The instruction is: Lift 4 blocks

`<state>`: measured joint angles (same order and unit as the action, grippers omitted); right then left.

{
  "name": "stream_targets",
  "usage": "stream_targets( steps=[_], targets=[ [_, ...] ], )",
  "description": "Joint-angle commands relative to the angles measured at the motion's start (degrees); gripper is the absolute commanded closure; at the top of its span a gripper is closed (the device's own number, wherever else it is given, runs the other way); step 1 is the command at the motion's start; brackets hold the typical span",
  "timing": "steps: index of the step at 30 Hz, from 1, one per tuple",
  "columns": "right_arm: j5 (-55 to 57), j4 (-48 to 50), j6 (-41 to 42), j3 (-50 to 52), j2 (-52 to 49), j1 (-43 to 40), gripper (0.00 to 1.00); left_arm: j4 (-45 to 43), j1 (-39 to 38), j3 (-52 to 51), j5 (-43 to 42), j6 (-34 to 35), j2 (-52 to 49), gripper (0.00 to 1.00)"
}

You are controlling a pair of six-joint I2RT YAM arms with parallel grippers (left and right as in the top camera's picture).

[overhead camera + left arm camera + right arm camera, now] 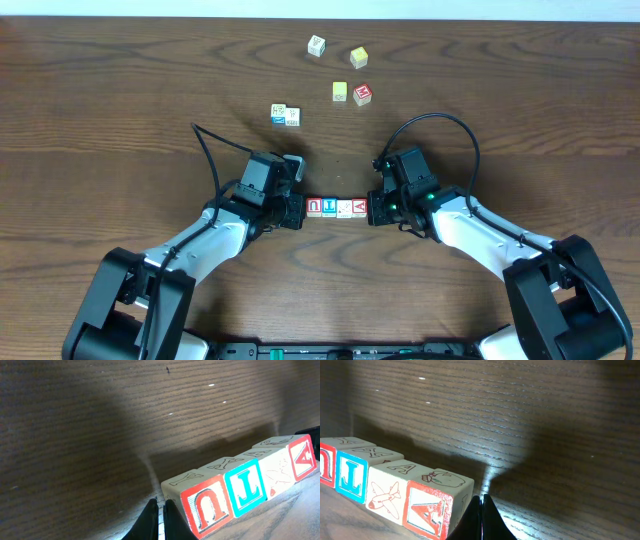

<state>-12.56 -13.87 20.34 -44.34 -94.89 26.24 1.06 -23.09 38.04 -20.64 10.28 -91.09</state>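
The four blocks [337,207] are held in one touching row. The left tool [299,209], its fingers closed together, is pressed against the row's red U end. The right tool [373,209], likewise closed, is pressed against the row's other red end. Loose cubes [340,92] are scattered well beyond the row.

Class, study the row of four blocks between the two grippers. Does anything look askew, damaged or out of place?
Nothing stands out. The red-faced wooden U cube, blue-faced cube, white-faced cube and red-faced A cube sit flush in one straight row between the shut left gripper and right gripper; none is tipped or visibly damaged.
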Motion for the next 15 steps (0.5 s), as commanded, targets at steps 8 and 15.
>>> stream_targets(
  steps=[8,15],
  targets=[
    [0.8,0.0,-0.7,0.3,-0.7,0.3,0.99,3.3,-0.1,-0.3,0.4,-0.8,-0.5,0.93],
    [1.2,0.0,-0.6,0.3,-0.7,0.3,0.99,3.6,-0.1,-0.3,0.4,3.5,-0.5,0.93]
  ],
)
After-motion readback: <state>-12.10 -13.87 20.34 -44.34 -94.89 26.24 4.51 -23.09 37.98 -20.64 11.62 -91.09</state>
